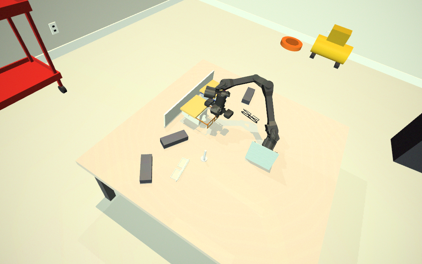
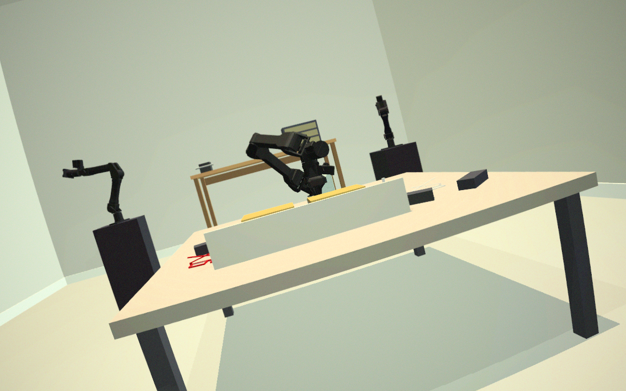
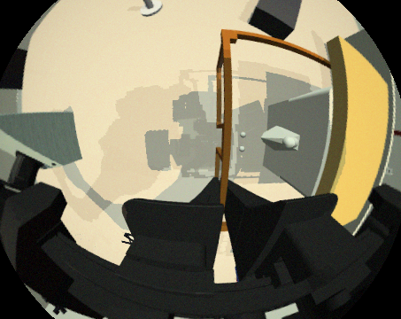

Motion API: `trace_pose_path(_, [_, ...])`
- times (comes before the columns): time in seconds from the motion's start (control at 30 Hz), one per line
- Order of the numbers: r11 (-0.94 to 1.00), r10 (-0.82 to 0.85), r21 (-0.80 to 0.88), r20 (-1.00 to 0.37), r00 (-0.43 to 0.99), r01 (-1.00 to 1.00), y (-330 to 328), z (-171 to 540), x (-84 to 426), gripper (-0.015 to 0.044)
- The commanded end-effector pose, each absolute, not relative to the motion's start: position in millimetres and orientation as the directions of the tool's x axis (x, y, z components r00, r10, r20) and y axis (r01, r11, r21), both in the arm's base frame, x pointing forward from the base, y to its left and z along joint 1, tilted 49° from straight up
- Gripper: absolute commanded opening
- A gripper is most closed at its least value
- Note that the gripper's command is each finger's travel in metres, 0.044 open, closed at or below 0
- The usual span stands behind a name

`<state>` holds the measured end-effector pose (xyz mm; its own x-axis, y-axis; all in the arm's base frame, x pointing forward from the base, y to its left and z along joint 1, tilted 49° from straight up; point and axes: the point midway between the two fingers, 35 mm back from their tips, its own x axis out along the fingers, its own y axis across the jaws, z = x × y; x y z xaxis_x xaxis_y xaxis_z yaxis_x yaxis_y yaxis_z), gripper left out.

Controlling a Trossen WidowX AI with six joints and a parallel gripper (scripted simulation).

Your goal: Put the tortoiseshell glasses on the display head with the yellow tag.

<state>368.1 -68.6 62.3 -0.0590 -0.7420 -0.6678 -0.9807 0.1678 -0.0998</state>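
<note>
The tortoiseshell glasses (image 1: pixel 207 125) (image 3: pixel 227 89) are held by my gripper (image 1: pixel 218 113) (image 3: pixel 218 182), shut on the front frame. The temples point toward the nearer display head (image 1: pixel 191 117) (image 3: pixel 293 117), which has a flat yellow top. One temple reaches to this head's side; the other is mostly hidden by my gripper. The bridge is in front of the nose (image 3: pixel 279 136), with a gap between them. I cannot make out a tag on this head. The other head, also yellow-topped, is partly behind my arm and shows a bit of blue.
A grey upright panel (image 1: pixel 189 99) (image 2: pixel 305 225) stands behind both heads. Black glasses (image 1: pixel 252 117), white glasses (image 1: pixel 186 163), red glasses (image 2: pixel 199 263), a white peg (image 1: pixel 204 155), a teal board (image 1: pixel 261 156) and several dark blocks (image 1: pixel 174 139) are on the table (image 1: pixel 225 203).
</note>
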Motion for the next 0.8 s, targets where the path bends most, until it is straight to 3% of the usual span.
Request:
trace_pose_path(0.0, [0.166,-0.746,-0.095,-0.663,-0.062,-0.982,-70.7,61.9,375.8,0.0000])
trace_pose_path(0.77, [0.166,-0.746,-0.097,-0.663,-0.061,-0.981,-75.8,65.5,406.3,0.0000])
